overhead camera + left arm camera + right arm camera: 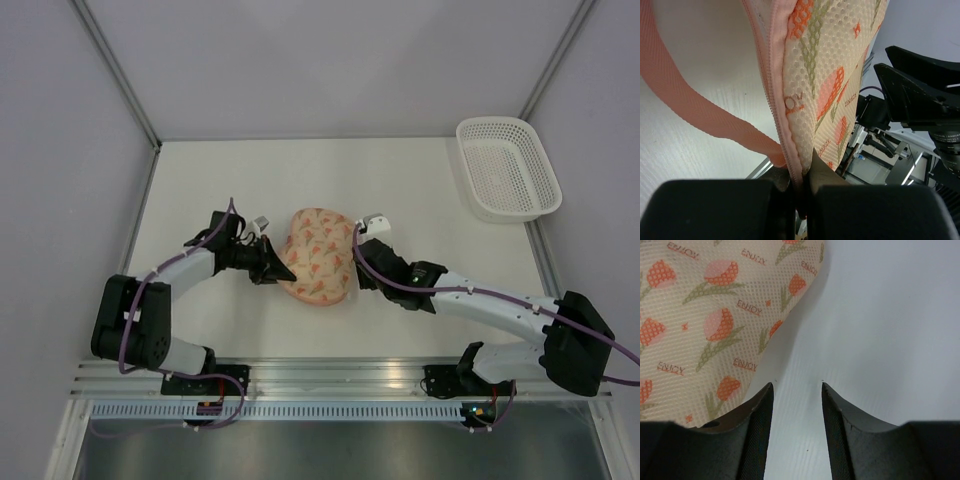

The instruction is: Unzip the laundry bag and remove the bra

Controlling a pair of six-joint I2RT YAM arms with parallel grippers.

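Laundry bag (318, 255) mid white table (420, 180) — pale walls (330, 60), basket (507, 168) far-R.

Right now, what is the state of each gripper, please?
Left gripper: closed, holding the laundry bag at its zip edge.
Right gripper: open, holding nothing, beside the bag.

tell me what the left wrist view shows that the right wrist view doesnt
Only the left wrist view: the left gripper shut on the zip edge of the cream mesh laundry bag with orange flower print, its pink zip trim and pink fabric loop. Both: the right gripper open over the white table, holding nothing, and the bag's printed mesh.
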